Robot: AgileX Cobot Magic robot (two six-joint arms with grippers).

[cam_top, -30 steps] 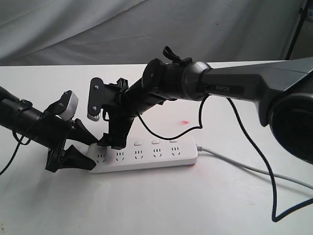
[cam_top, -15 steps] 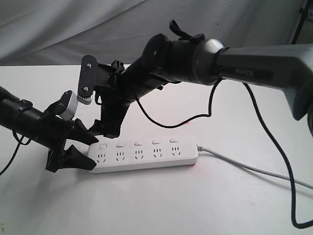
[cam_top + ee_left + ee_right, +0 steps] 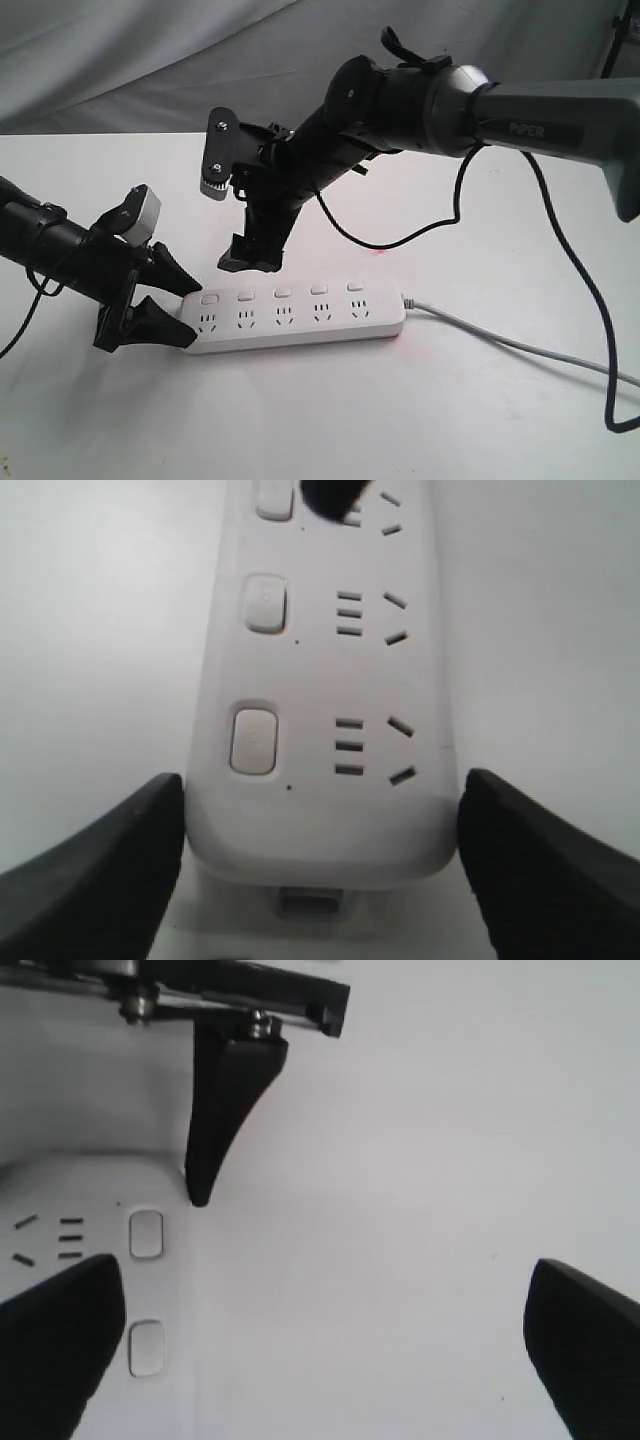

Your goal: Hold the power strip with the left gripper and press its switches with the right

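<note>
The power strip [image 3: 296, 322] lies flat on the white counter [image 3: 300, 420], its 5 switches [image 3: 282, 293] facing up and its cord [image 3: 500, 341] trailing from one end. At the other end the left gripper [image 3: 188, 313] has its fingers pressed against both sides of the strip, so the holding part looks done. The right gripper [image 3: 248, 265] hangs above the row near that held end, fingers spread wide and empty, touching no switch. Which switches are already pressed cannot be told.

The exterior camera is looking down over the whole table [image 3: 300, 430]; both wrist cameras are closely viewing the same end of the strip [image 3: 320, 820].
</note>
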